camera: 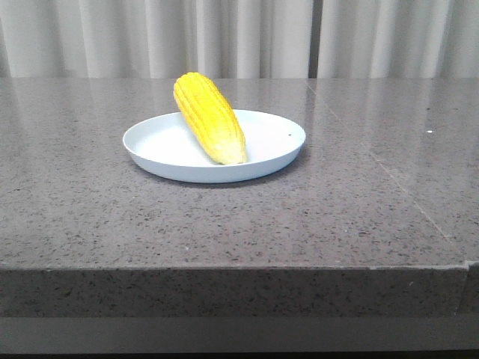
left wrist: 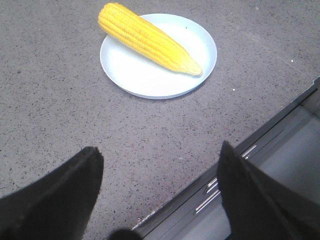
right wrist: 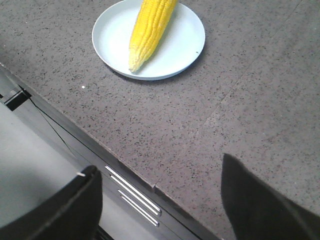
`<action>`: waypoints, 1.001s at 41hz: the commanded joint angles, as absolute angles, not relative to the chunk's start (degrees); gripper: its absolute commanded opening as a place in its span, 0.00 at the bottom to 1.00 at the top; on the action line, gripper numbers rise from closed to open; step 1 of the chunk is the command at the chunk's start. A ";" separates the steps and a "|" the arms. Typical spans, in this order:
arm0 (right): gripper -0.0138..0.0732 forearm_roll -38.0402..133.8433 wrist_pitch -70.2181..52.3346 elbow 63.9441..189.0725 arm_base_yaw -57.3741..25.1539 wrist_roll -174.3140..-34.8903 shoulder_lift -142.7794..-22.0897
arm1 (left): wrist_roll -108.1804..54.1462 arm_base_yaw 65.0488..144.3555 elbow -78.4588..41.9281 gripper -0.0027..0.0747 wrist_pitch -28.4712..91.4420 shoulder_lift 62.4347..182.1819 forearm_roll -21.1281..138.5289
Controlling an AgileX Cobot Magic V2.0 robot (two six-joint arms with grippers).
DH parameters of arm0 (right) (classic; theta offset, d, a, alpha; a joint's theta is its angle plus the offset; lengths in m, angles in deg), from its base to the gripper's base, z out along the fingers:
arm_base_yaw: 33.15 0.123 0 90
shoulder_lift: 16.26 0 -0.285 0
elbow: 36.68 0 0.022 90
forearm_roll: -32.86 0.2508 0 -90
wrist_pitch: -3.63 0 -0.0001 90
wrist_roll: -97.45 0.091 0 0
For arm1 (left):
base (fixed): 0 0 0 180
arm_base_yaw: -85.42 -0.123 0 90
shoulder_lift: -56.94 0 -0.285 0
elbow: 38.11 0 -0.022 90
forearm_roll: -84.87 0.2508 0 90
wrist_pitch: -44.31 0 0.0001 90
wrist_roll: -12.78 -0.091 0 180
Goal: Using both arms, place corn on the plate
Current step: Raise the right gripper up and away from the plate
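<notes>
Corn: the corn (camera: 209,116) lies slantwise on the plate (camera: 273,161), tapered tip near the rim facing the robot, blunt end jutting over the far rim.
Plate: sits on the counter (camera: 90,217), well apart from both arms.
Left gripper (left wrist: 157,192): fingers spread wide, holding nothing.
Right gripper (right wrist: 160,200): fingers wide apart, empty.
Progress: placement looks done; judging by this, nothing remains but parking the arms.

A grey speckled stone table (camera: 224,224) — pale pleated curtains (camera: 224,37) behind; nothing more tellable.
</notes>
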State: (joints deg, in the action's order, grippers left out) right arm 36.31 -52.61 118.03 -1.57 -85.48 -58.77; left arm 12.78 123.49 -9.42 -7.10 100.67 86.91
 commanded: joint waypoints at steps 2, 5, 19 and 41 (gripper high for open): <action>0.76 36.48 -47.99 119.23 -1.72 -86.09 -58.79 | 13.13 123.95 -10.97 0.66 -2.60 100.78 86.56; 0.76 36.48 -47.51 119.23 -1.72 -86.09 -58.79 | 13.13 123.95 -10.97 0.66 -2.60 100.78 86.56; 0.32 36.48 -46.67 119.23 -1.72 -86.09 -58.79 | 13.13 123.95 -10.97 0.28 -2.60 100.78 86.56; 0.08 36.48 -46.33 119.23 -1.72 -86.09 -58.83 | 12.78 123.95 -10.97 0.01 -2.60 100.78 88.98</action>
State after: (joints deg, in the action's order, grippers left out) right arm 36.31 -50.83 117.94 -1.57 -85.48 -58.68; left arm 12.78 123.49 -9.42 -7.10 100.67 88.10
